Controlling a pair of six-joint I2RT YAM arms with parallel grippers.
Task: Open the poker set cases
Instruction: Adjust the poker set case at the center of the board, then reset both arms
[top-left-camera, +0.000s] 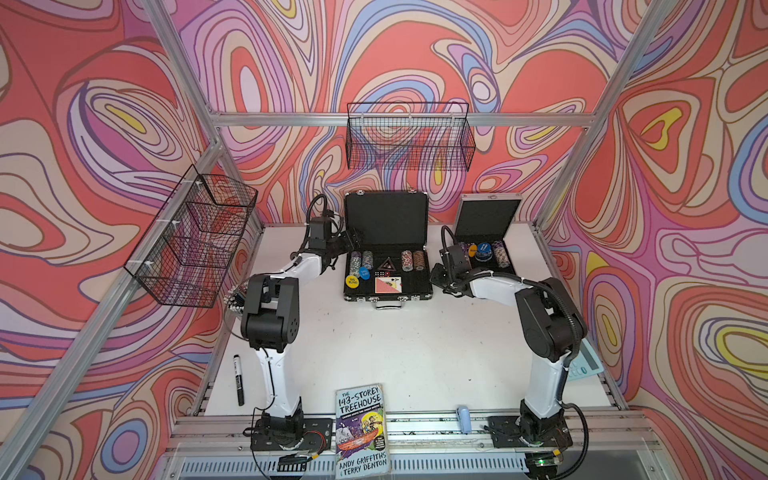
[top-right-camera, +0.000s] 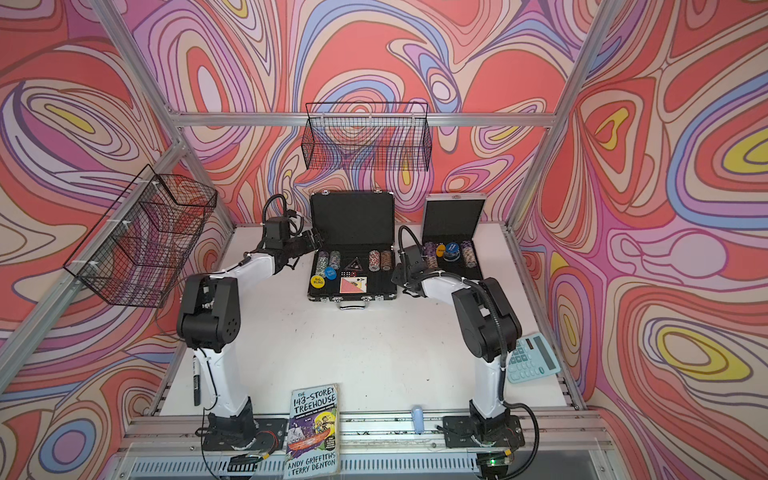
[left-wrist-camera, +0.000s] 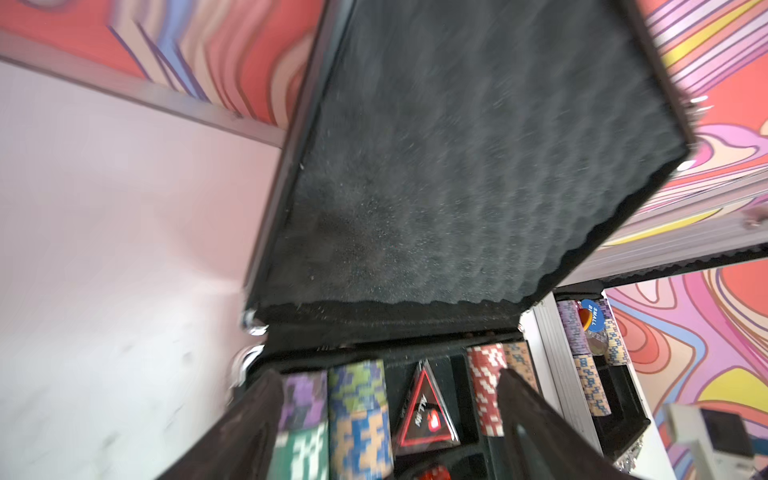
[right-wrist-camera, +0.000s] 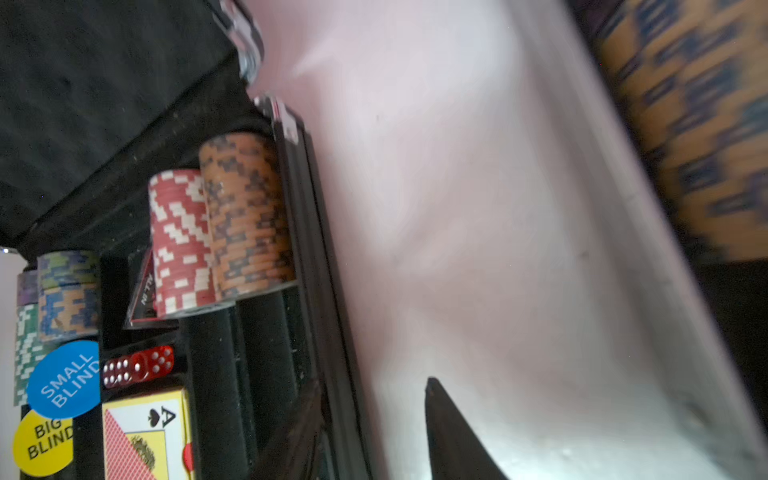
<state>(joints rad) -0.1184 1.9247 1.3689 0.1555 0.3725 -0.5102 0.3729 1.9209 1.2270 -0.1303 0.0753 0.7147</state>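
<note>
The black case (top-left-camera: 387, 224) and, to its right, the silver case (top-left-camera: 486, 216) sit far back on the surface (top-left-camera: 395, 340) with lids up, so the left tool (left-wrist-camera: 386, 382) and right tool (right-wrist-camera: 370, 399) hang open, holding nothing.

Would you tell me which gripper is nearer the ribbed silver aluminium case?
Right. The right gripper is beside the silver case; the left gripper, at the left end of the wider black case.

— Anything legible on the book (top-left-camera: 360, 430)?
— "The 143-Storey Treehouse, Andy Griffiths & Terry Denton." The blue disc (right-wrist-camera: 64, 380) says "SMALL BLIND", the yellow disc (right-wrist-camera: 41, 442) "BIG BLIND"; the blurred triangle (left-wrist-camera: 426, 415) perhaps "ALL IN".
</note>
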